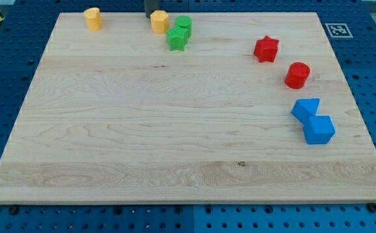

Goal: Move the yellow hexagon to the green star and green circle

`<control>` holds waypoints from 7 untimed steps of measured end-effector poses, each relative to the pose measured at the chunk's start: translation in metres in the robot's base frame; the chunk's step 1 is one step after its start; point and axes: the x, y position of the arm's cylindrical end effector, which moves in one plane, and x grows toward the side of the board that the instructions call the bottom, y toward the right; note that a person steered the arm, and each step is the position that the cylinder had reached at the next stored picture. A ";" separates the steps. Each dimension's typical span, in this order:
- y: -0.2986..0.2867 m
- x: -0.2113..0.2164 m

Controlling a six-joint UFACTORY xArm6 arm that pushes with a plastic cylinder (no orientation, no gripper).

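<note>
Where my tip sits, yellow hexagon (touching).

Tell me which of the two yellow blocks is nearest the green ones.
The yellow hexagon, just left of the green star and green circle. The other yellow block sits far left.

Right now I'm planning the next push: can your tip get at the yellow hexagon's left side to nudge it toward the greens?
Probably yes. My tip sits at the view's top, just left of the yellow hexagon, with nothing between them; green star and green circle lie right.
</note>
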 end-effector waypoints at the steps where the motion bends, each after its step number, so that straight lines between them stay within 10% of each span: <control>1: -0.001 0.029; 7: 0.027 0.029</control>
